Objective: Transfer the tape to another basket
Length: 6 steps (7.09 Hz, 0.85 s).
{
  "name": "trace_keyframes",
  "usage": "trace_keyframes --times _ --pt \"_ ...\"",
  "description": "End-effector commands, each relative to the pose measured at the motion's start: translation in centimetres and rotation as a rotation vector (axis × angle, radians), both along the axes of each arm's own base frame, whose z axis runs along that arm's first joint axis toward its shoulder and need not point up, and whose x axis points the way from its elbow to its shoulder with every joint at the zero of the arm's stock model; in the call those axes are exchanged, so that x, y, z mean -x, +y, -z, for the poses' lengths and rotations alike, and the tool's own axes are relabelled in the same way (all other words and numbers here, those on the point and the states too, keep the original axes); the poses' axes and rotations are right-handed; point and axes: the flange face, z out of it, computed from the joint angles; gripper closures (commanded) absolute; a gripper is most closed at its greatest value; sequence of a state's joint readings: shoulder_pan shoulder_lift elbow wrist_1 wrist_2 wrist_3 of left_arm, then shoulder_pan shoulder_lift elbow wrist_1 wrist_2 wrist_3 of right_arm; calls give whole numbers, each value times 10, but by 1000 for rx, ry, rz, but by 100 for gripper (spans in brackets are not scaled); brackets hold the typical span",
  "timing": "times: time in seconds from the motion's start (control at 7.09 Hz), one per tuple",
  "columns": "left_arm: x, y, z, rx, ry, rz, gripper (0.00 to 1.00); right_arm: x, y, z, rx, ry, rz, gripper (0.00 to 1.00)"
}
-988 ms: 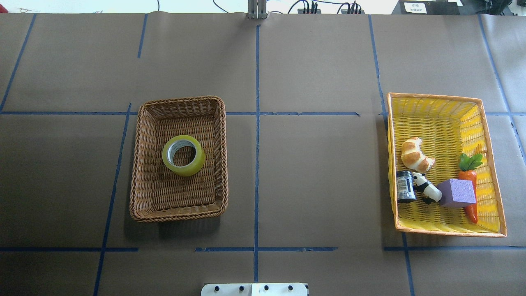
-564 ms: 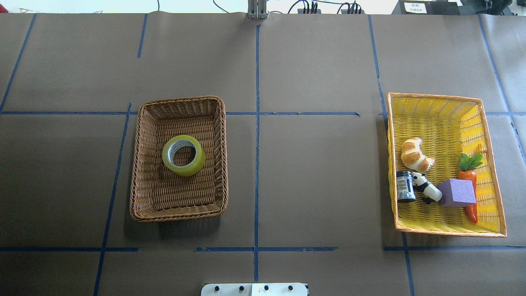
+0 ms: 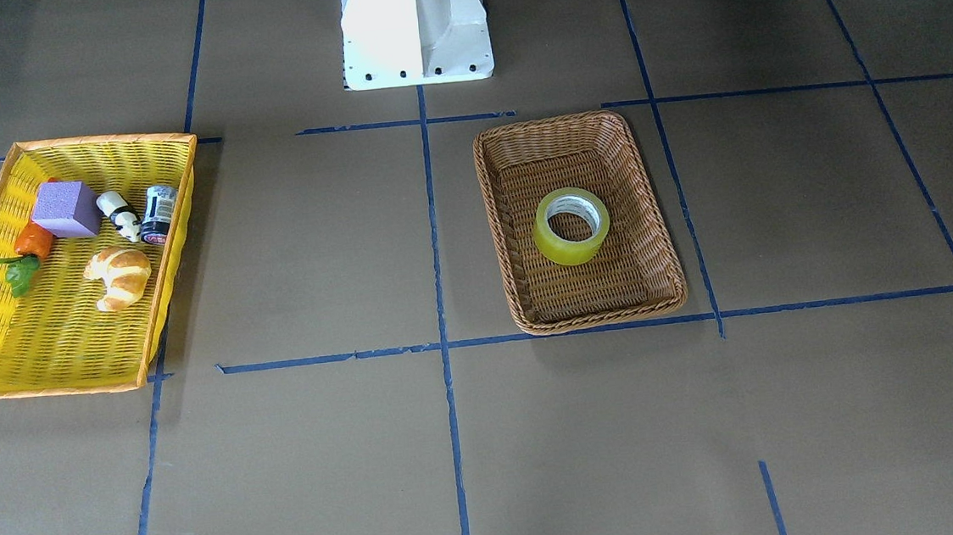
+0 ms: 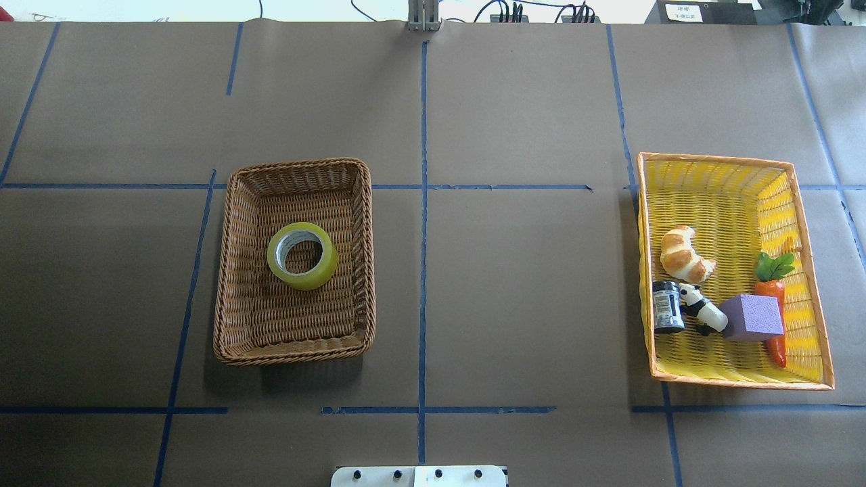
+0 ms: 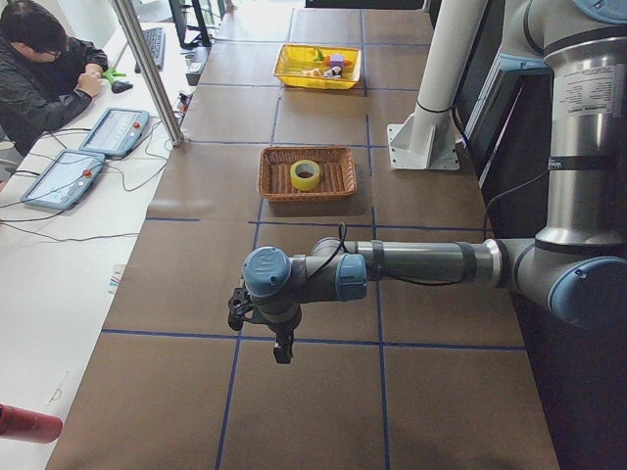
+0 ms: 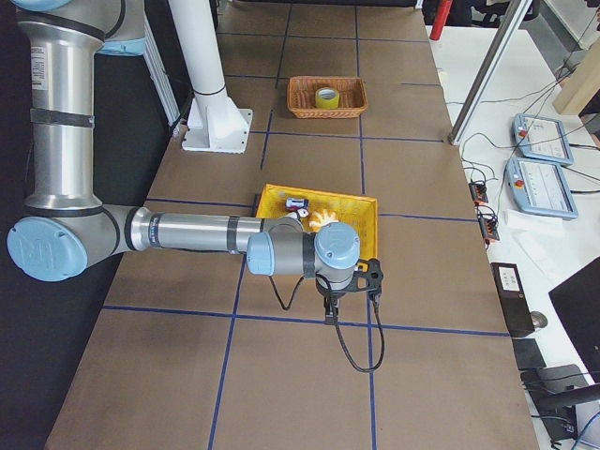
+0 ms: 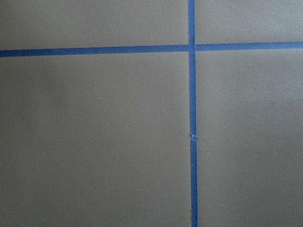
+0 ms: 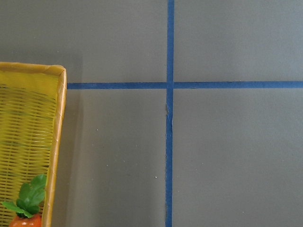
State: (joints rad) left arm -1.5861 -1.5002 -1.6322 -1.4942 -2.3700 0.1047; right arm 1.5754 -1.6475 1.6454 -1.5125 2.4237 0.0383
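Observation:
The tape (image 4: pixel 319 272), a yellow roll with a white core, lies flat in the middle of the brown wicker basket (image 4: pixel 294 349) on the table's left half. It also shows in the front view (image 3: pixel 570 248), inside the same basket (image 3: pixel 599 316). My left gripper (image 5: pixel 282 351) shows only in the left side view, hanging over bare table far from the basket (image 5: pixel 279 186). My right gripper (image 6: pixel 331 311) shows only in the right side view, just beyond the yellow basket. Both are open.
A yellow orange-rimmed basket (image 4: pixel 739 383) on the right holds a croissant (image 4: pixel 685 254), a small jar (image 4: pixel 668 306), a panda toy (image 4: pixel 703 310), a purple block (image 4: pixel 752 316) and a carrot (image 4: pixel 772 291). Blue tape lines cross the brown table. An operator (image 5: pixel 44 73) sits beyond the table's far side.

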Motion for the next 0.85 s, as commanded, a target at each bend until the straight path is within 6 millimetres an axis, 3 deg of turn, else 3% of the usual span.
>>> trace_keyframes --times 0.0,0.71 --pt "0 0 0 -1 0 0 0 0 0 3 -6 0 1 0" --pt "0 0 -1 -2 0 -2 0 0 -1 6 -17 0 4 0"
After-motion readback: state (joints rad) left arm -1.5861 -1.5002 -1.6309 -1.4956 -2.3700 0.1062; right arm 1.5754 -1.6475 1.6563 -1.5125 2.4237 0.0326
